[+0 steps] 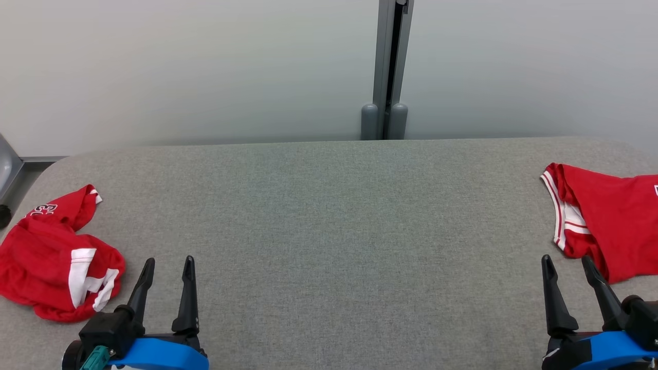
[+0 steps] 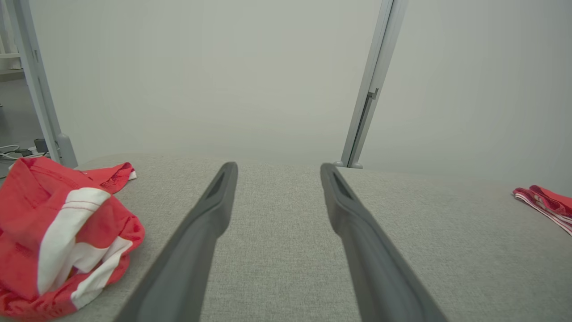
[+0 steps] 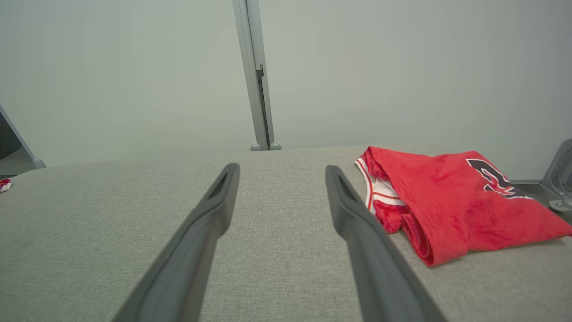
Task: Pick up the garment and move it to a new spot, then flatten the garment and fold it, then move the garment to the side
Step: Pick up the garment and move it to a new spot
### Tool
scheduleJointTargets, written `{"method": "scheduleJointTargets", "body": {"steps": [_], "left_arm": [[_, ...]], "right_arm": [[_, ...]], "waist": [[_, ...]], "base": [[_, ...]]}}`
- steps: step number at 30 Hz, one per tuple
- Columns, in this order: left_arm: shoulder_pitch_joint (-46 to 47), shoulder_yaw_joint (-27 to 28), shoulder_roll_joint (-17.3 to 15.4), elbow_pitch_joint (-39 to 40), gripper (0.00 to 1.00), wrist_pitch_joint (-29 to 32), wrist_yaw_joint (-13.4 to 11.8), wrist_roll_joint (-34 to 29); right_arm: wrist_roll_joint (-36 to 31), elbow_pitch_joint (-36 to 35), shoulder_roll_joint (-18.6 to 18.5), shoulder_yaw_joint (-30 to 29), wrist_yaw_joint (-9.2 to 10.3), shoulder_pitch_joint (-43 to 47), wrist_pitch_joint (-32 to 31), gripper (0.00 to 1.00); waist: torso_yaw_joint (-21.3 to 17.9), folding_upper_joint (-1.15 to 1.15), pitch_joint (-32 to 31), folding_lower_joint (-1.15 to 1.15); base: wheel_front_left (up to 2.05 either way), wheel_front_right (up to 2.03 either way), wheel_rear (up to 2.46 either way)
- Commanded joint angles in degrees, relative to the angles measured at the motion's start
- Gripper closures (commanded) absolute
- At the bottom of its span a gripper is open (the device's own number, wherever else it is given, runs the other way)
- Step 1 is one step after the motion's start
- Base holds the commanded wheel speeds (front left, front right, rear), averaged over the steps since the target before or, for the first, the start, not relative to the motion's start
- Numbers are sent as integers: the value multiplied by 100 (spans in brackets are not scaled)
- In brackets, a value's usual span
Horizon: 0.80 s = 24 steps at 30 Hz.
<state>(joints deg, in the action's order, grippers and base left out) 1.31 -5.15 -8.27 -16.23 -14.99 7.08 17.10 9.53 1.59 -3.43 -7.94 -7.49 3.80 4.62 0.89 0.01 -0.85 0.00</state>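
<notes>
Head cam: I've got the left pincer [image 1: 169, 259] at lower left and the right pincer [image 1: 566, 258] at lower right. Both have fingers spread wide w/ nothing btw them, tips over the gray table [image 1: 329, 216]. The crumpled red shirt [image 1: 46, 262] sits in a heap at the table's left edge, just beside the left pincer and not touching it. White stripes and some white lettering show on it. The folded red shirt [image 1: 611, 216] lies flat at the right edge, white-trimmed opening facing table centre, partly cut off by the frame. The right pincer's outer finger overlaps its near corner in the pic; can't tell if there's contact. Pale wall [image 1: 180, 67] behind, gray post [image 1: 390, 67] up the middle.

Left wrist cam: left pincer [image 2: 278, 166] open and empty, both fingers over the table [image 2: 469, 250]. Crumpled red shirt [image 2: 27, 214] is left of the fingers, near but apart. Folded red shirt [image 2: 547, 203] is way off at the right edge. Gray post [image 2: 371, 89] in the bkgd.

Right wrist cam: right pincer [image 3: 282, 167] open and empty. Folded red shirt [image 3: 451, 205] is right of the fingers, flat on the table [image 3: 89, 223], dark print on top. One finger crosses in front of its trimmed edge, contact unclear. A small bit of the crumpled red shirt [image 3: 4, 184] shows at the far left. Gray post [image 3: 257, 71] behind, metal bracket [image 3: 561, 179] at far right.
</notes>
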Motion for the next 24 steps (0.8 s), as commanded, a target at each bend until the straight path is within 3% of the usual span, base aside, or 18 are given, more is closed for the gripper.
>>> {"method": "scheduleJointTargets", "body": {"steps": [1,12,24], "left_arm": [[-35,26,11,9,0,-25,20,-3],[58,34,-51,66,0,-25,43,-16],[1,50,-100,100,0,-26,51,-12]], "right_arm": [[-21,21,24,-31,0,10,7,0],[-3,90,46,-128,0,60,49,0],[-10,-27,53,-156,0,95,44,0]], "waist": [[-12,-1,2,0],[204,-1,0,0],[1252,-1,2,0]], "base": [[0,0,0],[0,0,0],[0,0,0]]}}
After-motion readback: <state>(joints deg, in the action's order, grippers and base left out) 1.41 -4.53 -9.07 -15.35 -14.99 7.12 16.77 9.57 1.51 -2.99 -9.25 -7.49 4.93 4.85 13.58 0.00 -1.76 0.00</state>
